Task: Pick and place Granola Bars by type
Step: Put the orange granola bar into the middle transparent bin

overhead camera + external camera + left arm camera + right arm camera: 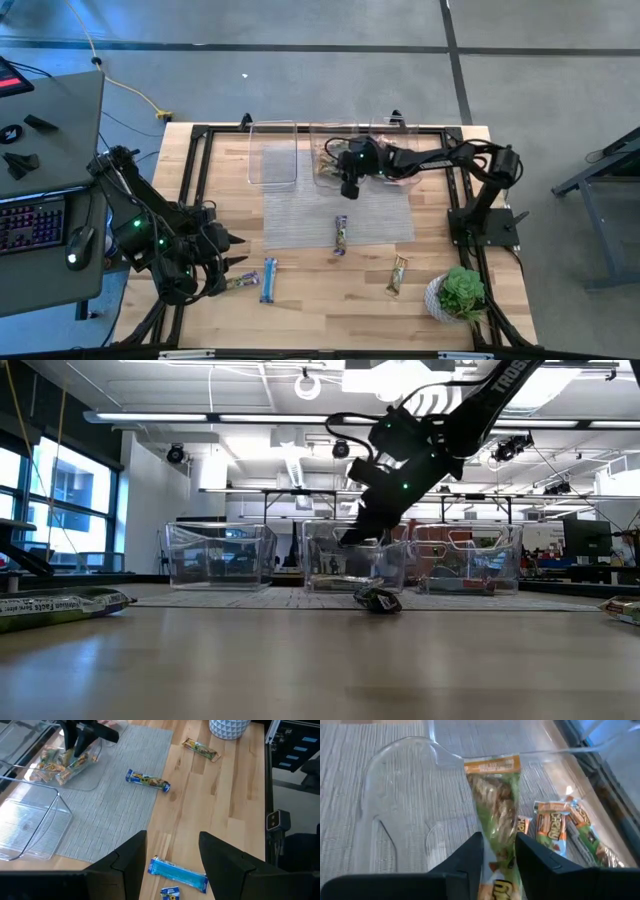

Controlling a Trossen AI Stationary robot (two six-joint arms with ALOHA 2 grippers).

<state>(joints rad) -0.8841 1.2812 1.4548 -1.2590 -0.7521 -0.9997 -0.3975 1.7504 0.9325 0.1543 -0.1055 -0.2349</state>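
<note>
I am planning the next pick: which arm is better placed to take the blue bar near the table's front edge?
Probably the left. Its end effector hangs open high up to the left of the blue bar, while the right end effector holds a tan-green bar over the middle bin.

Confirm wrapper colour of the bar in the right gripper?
Green with a tan end, on the granola bar; right wrist view shows it best.

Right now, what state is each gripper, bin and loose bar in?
right gripper: over the middle bin, shut on a green bar.
left gripper: open, empty, high up to the left of the blue bar.
left bin: empty.
middle bin: holds several bars.
purple-ended bar: lying loose on the grey mat.
tan bar: lying loose on the wood near the potted plant.
</note>
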